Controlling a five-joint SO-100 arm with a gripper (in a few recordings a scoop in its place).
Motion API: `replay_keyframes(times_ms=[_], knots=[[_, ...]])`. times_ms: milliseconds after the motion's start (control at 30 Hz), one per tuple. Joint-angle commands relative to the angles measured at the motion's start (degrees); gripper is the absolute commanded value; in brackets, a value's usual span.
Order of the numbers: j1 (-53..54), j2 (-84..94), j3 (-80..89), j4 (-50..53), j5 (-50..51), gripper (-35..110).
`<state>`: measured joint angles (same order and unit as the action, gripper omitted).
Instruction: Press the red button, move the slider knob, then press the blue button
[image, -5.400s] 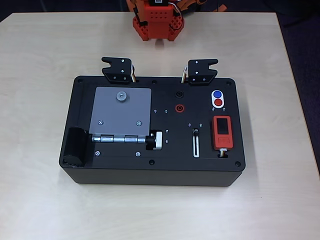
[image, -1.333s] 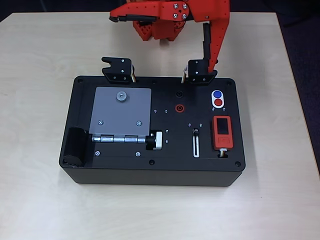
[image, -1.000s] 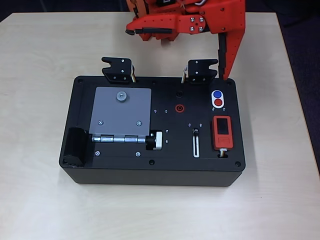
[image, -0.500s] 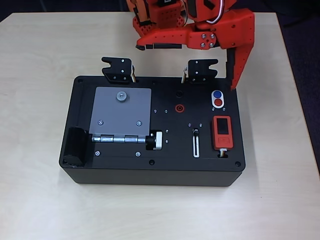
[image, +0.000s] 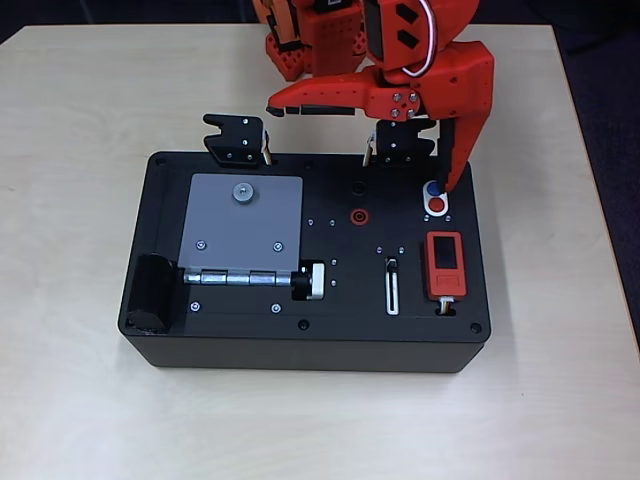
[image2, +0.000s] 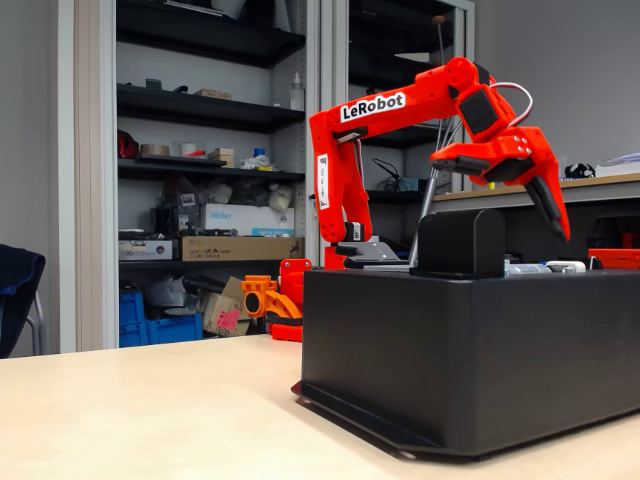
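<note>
While the gripper (image: 365, 140) is seen spread wide in the overhead view, one finger (image: 455, 150) is pointed down toward the white plate (image: 443, 199) and the other is stretched out flat to the left, above the table behind the box (image: 310, 345). Compared with half a second ago, the lowered fingertip has been carried in from the box's right rear corner, and it is now drawn over the blue button (image: 432, 188), whose right part is covered by it. From the side, in the fixed view, the gripper (image2: 500, 185) is shown with its down-pointing fingertip still above the box top, so no contact is judged to have been made yet. The red button (image: 437, 205) is found just in front of the blue one on the same plate, uncovered and apparently unpressed. The slider knob (image: 392, 265) is seen at the rear end of its white-rimmed slot, well to the left of the plate and just beside the orange unit (image: 444, 264), and it appears untouched. The approach is therefore judged to be nearly finished but slightly misplaced: since the red button is to be pressed first, the tip would need to be brought a little forward before it is lowered, or the blue button might be struck out of order. All three steps are taken to be still outstanding.
</note>
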<state>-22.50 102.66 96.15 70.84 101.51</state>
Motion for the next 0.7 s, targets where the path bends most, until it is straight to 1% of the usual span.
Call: replay_keyframes(times_ms=[0, 333, 667], knots=[[-0.09, 0.88, 0.35, 0.09, 0.18, 104], [0.7, -1.23, 1.05, -3.25, -0.88, 104], [0.7, -2.99, 0.53, -4.39, -1.05, 104]])
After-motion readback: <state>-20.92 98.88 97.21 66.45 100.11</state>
